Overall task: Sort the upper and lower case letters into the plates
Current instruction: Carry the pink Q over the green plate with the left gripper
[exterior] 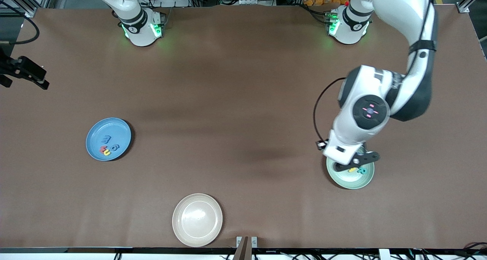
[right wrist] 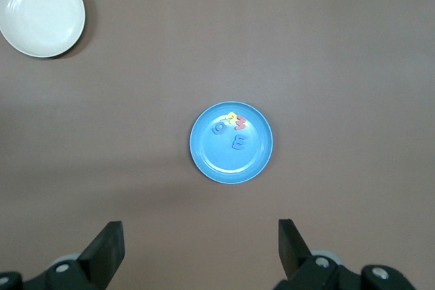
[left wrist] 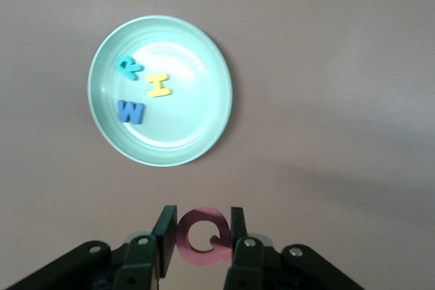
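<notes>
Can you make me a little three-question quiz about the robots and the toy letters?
1. True or false: the left gripper holds a red letter Q.
2. Which plate holds the R, I and W: A) the blue plate, B) the mint green plate, C) the cream plate?
3. Fill in: the right gripper's fingers are ____.

Key: 1 true; 2 B; 3 open.

A robotics lab: two arm bases (exterior: 142, 28) bolted to a brown-covered table (exterior: 236, 100), cables and aluminium framing around.
</notes>
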